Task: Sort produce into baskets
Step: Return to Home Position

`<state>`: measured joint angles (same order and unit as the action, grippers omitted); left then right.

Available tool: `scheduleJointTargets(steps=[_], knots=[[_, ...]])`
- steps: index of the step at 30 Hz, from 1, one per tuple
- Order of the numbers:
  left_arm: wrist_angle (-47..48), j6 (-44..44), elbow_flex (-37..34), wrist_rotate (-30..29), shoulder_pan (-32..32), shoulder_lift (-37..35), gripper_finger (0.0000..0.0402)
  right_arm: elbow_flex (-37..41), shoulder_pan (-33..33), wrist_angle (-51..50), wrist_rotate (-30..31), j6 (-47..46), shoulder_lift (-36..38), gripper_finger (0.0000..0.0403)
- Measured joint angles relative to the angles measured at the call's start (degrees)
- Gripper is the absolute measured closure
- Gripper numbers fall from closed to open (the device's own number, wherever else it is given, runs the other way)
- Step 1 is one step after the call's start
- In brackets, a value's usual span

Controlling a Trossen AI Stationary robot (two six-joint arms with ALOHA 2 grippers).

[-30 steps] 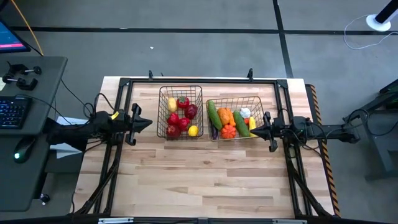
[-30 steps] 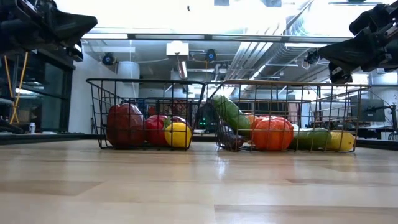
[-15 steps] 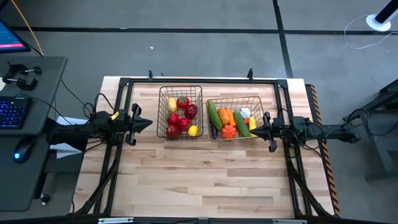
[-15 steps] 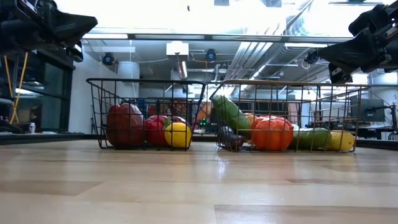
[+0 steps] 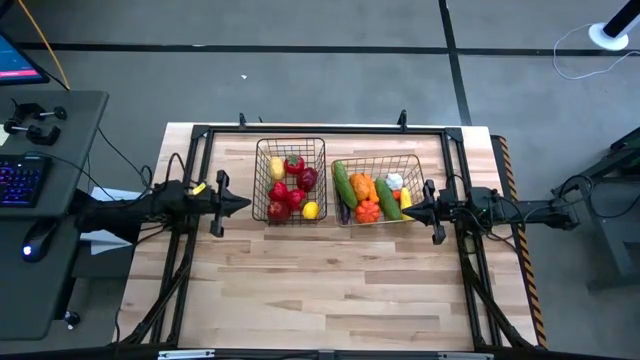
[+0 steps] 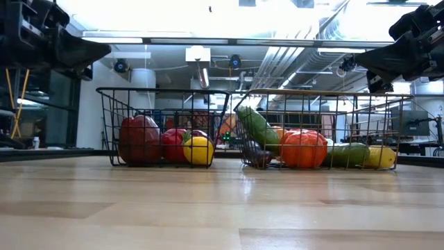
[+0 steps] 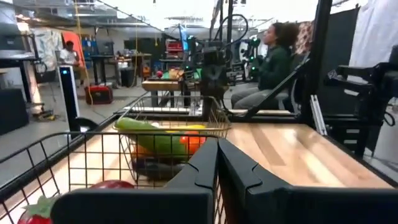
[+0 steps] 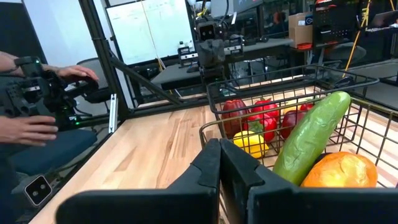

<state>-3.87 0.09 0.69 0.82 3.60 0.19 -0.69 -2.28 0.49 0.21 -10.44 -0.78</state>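
Note:
Two dark wire baskets stand side by side on the wooden table. The narrower basket [image 5: 290, 180] holds red and yellow produce [image 5: 288, 190]. The wider basket [image 5: 378, 187] holds green, orange, purple, white and yellow produce [image 5: 366, 196]. My left gripper [image 5: 246, 203] hovers shut just left of the narrower basket, pointing level at it. My right gripper [image 5: 404, 211] hovers shut just right of the wider basket, pointing level. Both stand above the table and hold nothing.
A black frame [image 5: 320, 130] runs round the table's far edge and sides. Bare wood [image 5: 320, 290] lies between the baskets and the near edge. A desk with a keyboard [image 5: 20, 180] stands left of the table. People sit in the room beyond [image 7: 273, 59].
My left gripper has tipped down to level and sunk slightly in the low view; in the high view its tip now reaches a little closer to the narrower basket. The right arm and the baskets have kept still.

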Motion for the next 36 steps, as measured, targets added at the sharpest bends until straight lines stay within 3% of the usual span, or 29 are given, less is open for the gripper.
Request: scheduleJointTargets(steps=[12, 23, 36], knots=[[3.5, 5.8, 0.0, -1.5, 0.2, 0.0, 0.0402, 0.0, 0.0, 0.0, 0.0, 0.0, 0.0, 0.0402], [3.5, -8.8, 0.0, -1.5, 0.2, 0.0, 0.0402, 0.0, 0.0, 0.0, 0.0, 0.0, 0.0, 0.0402], [3.5, -9.0, 0.0, -1.5, 0.2, 0.2, 0.0402, 0.0, 0.0, 0.0, 0.0, 0.0, 0.0, 0.0402]])
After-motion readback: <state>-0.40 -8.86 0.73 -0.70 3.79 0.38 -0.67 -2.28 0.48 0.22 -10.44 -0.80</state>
